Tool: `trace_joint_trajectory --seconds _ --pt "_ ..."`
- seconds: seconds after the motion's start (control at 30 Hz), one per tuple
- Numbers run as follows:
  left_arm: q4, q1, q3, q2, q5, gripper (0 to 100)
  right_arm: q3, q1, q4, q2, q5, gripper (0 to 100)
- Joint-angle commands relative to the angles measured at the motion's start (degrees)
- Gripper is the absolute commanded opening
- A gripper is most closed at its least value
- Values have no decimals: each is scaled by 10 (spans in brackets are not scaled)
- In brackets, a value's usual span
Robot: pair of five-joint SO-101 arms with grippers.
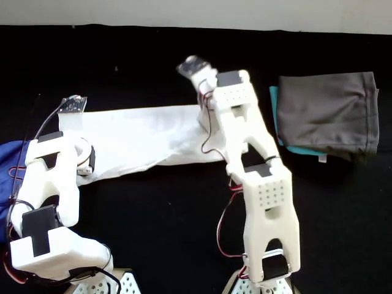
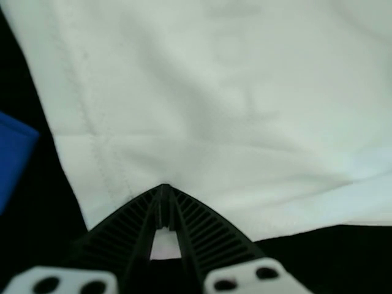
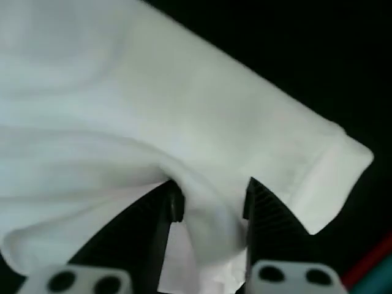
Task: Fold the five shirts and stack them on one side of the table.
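1. White shirt [image 1: 141, 138]: lies flat on the black table [image 1: 153, 208] as a long band. Its long axis runs across the table from the left arm's side to the right arm's side.
2. Left gripper [image 2: 164, 191]: at the band's left end, jaws pressed together and pinching the hem of the white shirt, with a sliver of cloth showing between them.
3. Right gripper [image 3: 211, 199]: at the band's right end, jaws spread and standing astride a raised ridge of the cloth, close to a short folded edge. It cannot be told whether they bear on the cloth.
4. Governing relation: each gripper sits at one end of the same long axis, so the whole shirt lies between them. Any fold across the band probably means carrying one end along this axis toward the other.
5. Grey shirt [image 1: 324, 110]: folded, lying on a teal shirt [image 1: 274, 104] at the table's right side, just beyond the right gripper. The right arm is the nearer one to this stack.
6. Blue shirt [image 1: 9, 162]: unfolded at the table's left edge, beside the left arm
7. Progress, as judged: three shirts are stacked and the white one is partly folded
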Motion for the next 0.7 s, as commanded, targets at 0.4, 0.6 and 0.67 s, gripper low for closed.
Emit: trace_joint_trajectory --seconds 0.4,0.6,0.67 --pt "-16 -1 2 0 3 10 -372 31 175 58 -114 139" --pt "-13 -1 0 -9 4 12 -240 -5 175 -75 -114 28" --pt "-6 -3 -5 -33 4 13 -158 -7 175 -139 -114 28"
